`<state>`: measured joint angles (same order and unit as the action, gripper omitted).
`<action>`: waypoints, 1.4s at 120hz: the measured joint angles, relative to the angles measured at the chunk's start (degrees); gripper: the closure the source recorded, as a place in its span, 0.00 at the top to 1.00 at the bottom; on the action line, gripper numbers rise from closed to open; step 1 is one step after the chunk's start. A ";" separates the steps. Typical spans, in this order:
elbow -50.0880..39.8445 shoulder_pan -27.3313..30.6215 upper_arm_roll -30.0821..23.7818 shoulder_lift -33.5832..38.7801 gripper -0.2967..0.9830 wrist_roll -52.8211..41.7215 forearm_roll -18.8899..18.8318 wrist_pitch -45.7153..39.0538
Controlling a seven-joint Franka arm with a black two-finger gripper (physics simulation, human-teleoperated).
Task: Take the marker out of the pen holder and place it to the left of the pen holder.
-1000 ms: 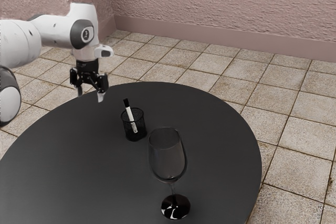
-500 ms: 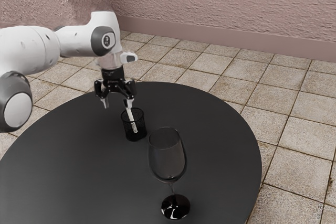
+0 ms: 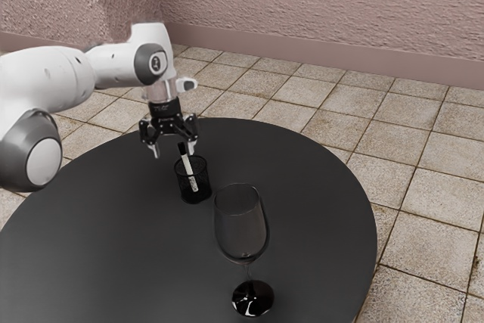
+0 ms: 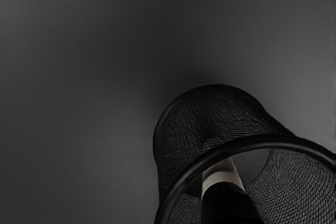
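so, marker (image 3: 189,169) in the pen holder (image 3: 203,184), claw (image 3: 174,150) spread at its cap (image 3: 181,147)

the marker stands tilted inside the black mesh holder, cap end up and poking above the rim, leaning toward the exterior view's left. its white barrel shows through the mesh, and the lower end is down inside. the claw hangs over the holder, pointing down, with its two fingers (image 3: 192,147) well parted. in the exterior view the cap appears between them, nearer the finger on that view's right, and neither is pinching it.

the wrist view looks down past the rim, with the dark cap and a pale band of the marker inside the ring.

the holder sits upright on the round, dark table (image 3: 106,240). a wine glass (image 3: 240,225) stands upright on the same table, nearer the exterior camera, on a glossy black foot. beyond are floor tiles (image 3: 439,225) and a rough pinkish wall (image 3: 318,5).
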<state>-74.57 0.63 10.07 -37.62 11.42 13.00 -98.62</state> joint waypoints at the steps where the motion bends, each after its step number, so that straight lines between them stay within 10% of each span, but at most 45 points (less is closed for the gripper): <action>1: 0.02 0.02 -0.10 -0.04 0.77 0.06 0.01 -0.04; 40: 3.32 2.57 -3.85 -2.42 0.75 1.49 -0.02 -1.40; 92: 3.45 2.71 -3.99 -2.34 0.28 1.86 -0.06 -1.78; 135: 3.52 2.62 -3.64 2.52 0.19 2.24 -1.01 0.09; 152: 4.83 2.28 -3.82 12.45 0.17 2.13 -4.59 4.91; 168: 5.19 -0.26 -4.01 12.20 0.17 0.15 -17.35 10.75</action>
<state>-69.39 0.37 6.06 -25.42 11.57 -4.35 -87.86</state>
